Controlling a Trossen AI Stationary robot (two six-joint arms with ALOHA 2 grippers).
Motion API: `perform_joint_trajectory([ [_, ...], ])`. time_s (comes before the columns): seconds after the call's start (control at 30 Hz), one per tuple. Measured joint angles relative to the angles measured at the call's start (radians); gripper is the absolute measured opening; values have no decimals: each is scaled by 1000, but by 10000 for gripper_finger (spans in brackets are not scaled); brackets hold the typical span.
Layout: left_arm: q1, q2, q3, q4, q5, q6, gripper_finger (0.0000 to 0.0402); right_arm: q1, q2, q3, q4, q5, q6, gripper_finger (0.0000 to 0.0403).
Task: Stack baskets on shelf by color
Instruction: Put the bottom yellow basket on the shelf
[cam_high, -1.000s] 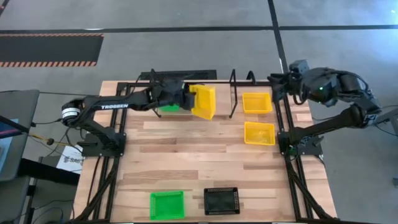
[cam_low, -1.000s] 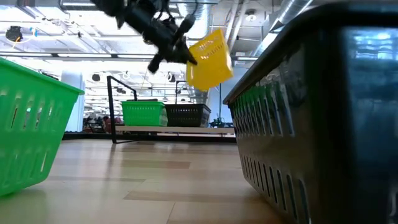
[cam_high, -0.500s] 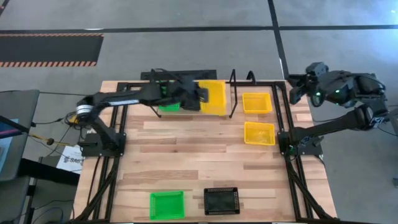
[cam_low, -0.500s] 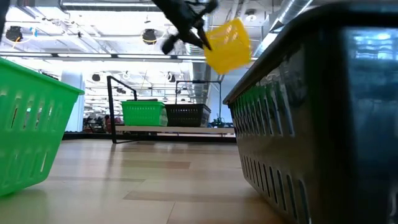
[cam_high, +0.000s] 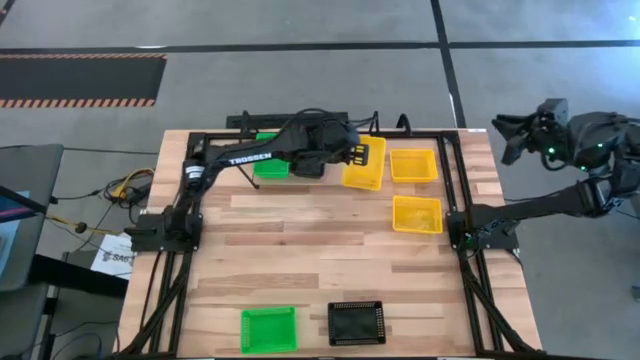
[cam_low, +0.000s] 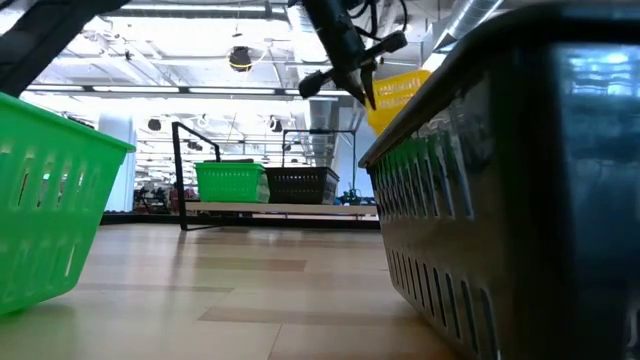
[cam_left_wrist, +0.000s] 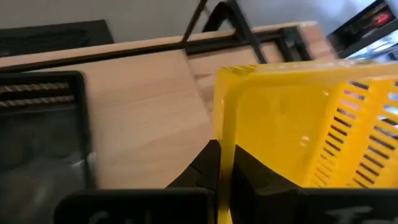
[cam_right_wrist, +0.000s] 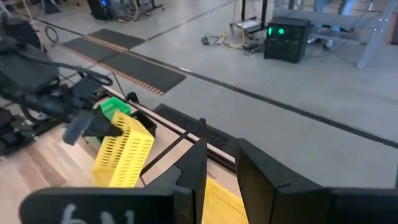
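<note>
Far left of table (cam_high: 300, 240), near edge: green basket (cam_high: 268, 329), w/ a black basket (cam_high: 356, 323) just beside it on the right. In low view these two loom at the sides, green (cam_low: 50, 200) left, black (cam_low: 520, 190) right.

Back left: shelf (cam_high: 300, 150), mostly hidden under the left arm in high view; low view shows its plank top (cam_low: 280, 208) on thin black legs. On it a green basket (cam_high: 270, 167) and, beside it, a black one (cam_low: 300, 184), both upright, touching or nearly so.

Left gripper (cam_high: 352, 158) reaches across the back of the table, above the shelf's right end. Its fingers are clamped tight on the rim of a yellow basket (cam_high: 364, 163); left wrist view shows the wall of that basket (cam_left_wrist: 298, 124) pinched between the two dark fingers (cam_left_wrist: 208, 165). Basket hangs in the air, tilted, clear of the plank, seen high up in low view (cam_low: 398, 95). From right wrist view it hangs on edge, open side turned sideways (cam_right_wrist: 124, 151).

Right of that: 2 more yellow baskets flat on the table, one at the back (cam_high: 413, 165), one nearer (cam_high: 417, 214), close but apart.

Far right: right gripper (cam_high: 510, 135) held up off the table's right edge, well away from all baskets. Fingers (cam_right_wrist: 193, 165) part open w/ a clear gap, nothing in them.
</note>
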Motion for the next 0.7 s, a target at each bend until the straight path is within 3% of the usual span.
perform_joint_trajectory([
  [0.23,18,20,123,-189,-62,-50,0,0,-49,-1,-20,-1,-3,102],
  [0.43,44,26,131,-235,39,-103,0,0,-52,-1,-19,0,-25,102],
  [0.7,60,65,129,-232,96,-98,0,0,-50,-1,-19,0,-27,102],
])
